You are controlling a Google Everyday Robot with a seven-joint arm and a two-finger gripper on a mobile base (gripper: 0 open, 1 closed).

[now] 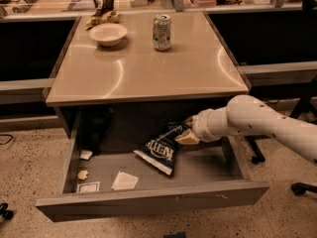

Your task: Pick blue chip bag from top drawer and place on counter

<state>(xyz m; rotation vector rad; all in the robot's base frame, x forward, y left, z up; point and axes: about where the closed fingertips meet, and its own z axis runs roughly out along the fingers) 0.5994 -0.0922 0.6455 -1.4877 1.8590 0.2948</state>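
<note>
Navy blue chip bag point(161, 152), white lettering, is being closed on by tan gripper point(186, 130), centre-right of frame; top drawer point(148, 201) recorded grey, counter point(148, 73) glossy beige.
</note>
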